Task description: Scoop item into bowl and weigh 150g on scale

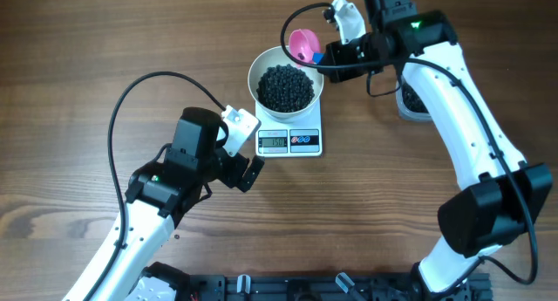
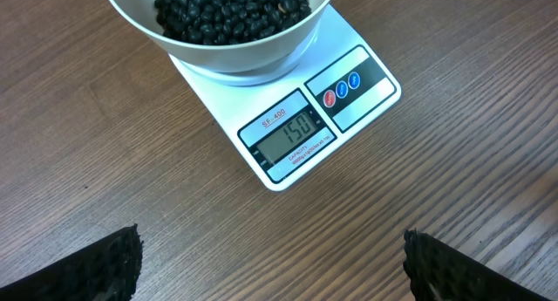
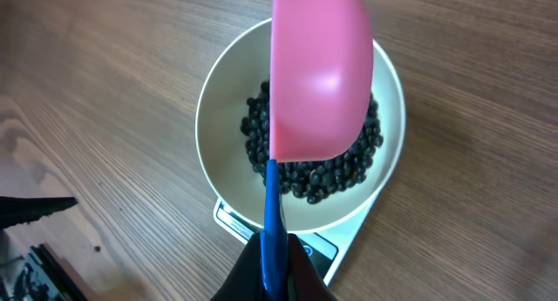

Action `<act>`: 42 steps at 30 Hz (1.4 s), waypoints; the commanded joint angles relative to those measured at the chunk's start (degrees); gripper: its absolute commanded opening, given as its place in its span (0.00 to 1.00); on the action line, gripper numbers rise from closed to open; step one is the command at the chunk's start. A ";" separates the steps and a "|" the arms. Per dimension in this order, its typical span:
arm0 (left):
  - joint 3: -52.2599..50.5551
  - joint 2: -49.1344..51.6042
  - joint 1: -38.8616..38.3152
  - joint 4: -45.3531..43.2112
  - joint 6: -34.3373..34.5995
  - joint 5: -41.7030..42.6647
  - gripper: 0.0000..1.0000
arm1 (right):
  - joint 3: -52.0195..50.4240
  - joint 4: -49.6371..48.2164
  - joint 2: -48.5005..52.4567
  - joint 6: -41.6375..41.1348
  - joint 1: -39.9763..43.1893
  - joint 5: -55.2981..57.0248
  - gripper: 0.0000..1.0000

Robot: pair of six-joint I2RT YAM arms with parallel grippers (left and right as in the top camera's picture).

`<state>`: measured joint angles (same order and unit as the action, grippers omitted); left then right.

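Broadly, the wooden desk (image 1: 70,92) carries everything, its brown grain running lengthwise and matt. The left gripper (image 2: 279,279) hangs low over it just in front of the scale (image 2: 228,105), jaws spread wide and holding nothing, ribbed black pads at either edge of its wrist view. The right gripper (image 3: 272,279) is clamped on the thin blue handle (image 3: 273,214) of the scoop (image 3: 321,74), which is held out over the far side of the bowl (image 3: 218,126).

The scale is a flat, nearly square slab of smooth white plastic. The bowl sits on it, round, plain and glossy, about as wide as the platform. A tub (image 1: 410,100) with dark contents lies mostly hidden beneath the right arm. The scoop is a rounded pink plastic cup; from overhead it looks empty, though that is hard to confirm.

The beans (image 2: 227,9), tiny, round, black and faintly shiny, form a grainy heap in the middle of the bowl. The grey display (image 2: 290,137) appears to read 150, so the weighing looks complete or very nearly so.

Doing this step well probably means adding nothing more. The scoop should lift up and away level, so no leftover bean rolls in. It should clear the rim without touching it, since any press on the bowl or platform would upset the reading. The beads roll freely, so slow movement suits them.
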<state>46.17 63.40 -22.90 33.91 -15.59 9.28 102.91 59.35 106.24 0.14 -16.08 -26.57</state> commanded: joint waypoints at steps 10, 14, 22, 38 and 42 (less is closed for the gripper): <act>-0.22 0.15 0.26 0.00 -0.48 0.28 1.00 | 1.46 1.99 -6.97 -0.13 11.76 -10.01 0.04; -0.22 0.15 0.24 0.00 -0.48 0.28 1.00 | 1.46 5.05 -8.17 0.76 17.14 -10.01 0.04; -0.22 0.15 0.24 0.00 -0.50 0.28 1.00 | 1.44 12.72 -8.44 6.03 26.08 -9.31 0.04; -0.22 0.15 0.26 0.00 -0.50 0.28 1.00 | -2.56 17.75 -8.20 7.15 33.66 6.58 0.04; -0.22 0.15 0.24 0.00 -0.50 0.28 1.00 | -3.91 17.68 -8.20 4.33 33.55 13.84 0.04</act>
<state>46.17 63.40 -22.90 33.93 -15.59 9.28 100.18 77.10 99.42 6.04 17.67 -20.05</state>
